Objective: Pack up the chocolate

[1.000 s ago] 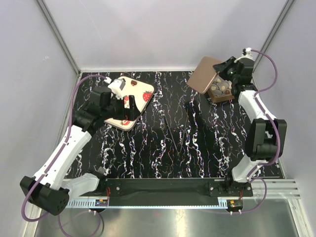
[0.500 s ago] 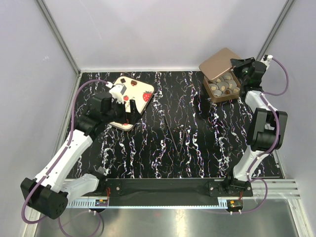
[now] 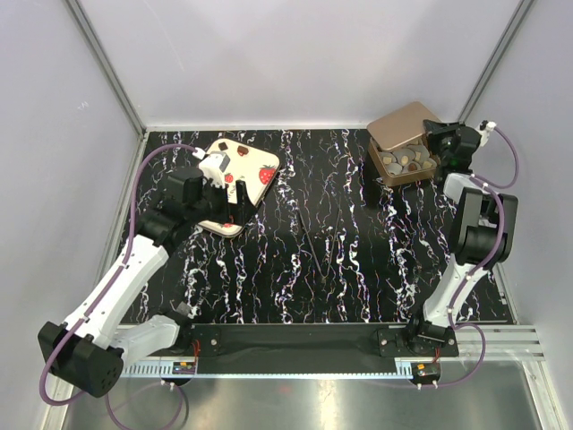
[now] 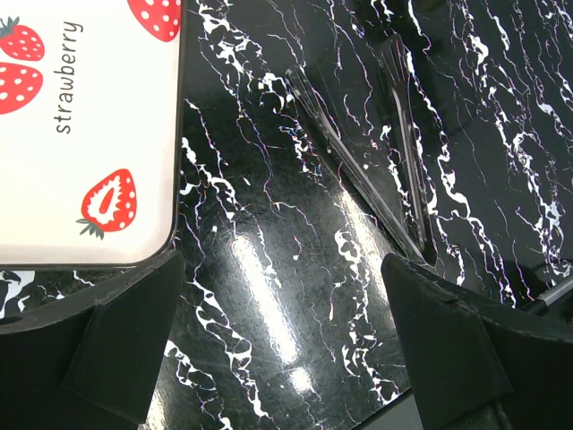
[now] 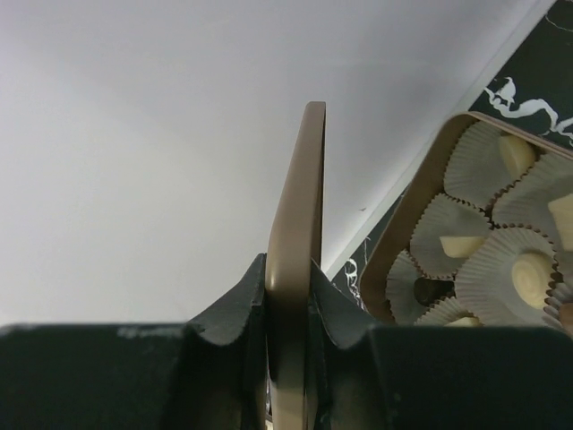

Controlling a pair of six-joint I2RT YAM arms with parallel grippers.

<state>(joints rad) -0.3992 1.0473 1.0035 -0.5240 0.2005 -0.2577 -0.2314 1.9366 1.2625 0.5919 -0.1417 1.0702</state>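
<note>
The right pincer (image 5: 291, 278) is pressed together on the edge of the brown lid (image 5: 309, 179), one finger on each face. In its wrist view the lid shows edge-on as a thin upright strip running from the fingers up the frame. Just right of it is the open square brown tray (image 5: 421, 188), with the chocolate (image 5: 528, 269) sitting in white pleated paper cups (image 5: 448, 224). Only the corner of the tray nearest the lid falls inside that frame. The overhead camera shows what the wrist cannot. The tray (image 3: 394, 179) rests at the far right corner of the desk (image 3: 295, 287), its sides turned a little off the desk edges. Being square, it has no clear long axis. The round pieces (image 3: 407, 159) fill it, facing up. The lid (image 3: 403, 123) is held in the air over the tray's far part, its broad face tilted. It is not joined to the tray. Across the desk the left pincer (image 4: 279, 269) stands spread wide and holds nothing. It hangs above the near edge of the cream strawberry lid (image 4: 81, 134), which lies flat at the far left. Its wrist view alone makes plain the black tongs (image 4: 358, 175). They lie on the dark marbled surface well apart from the tray, their arms meeting at the end nearer the robot.
</note>
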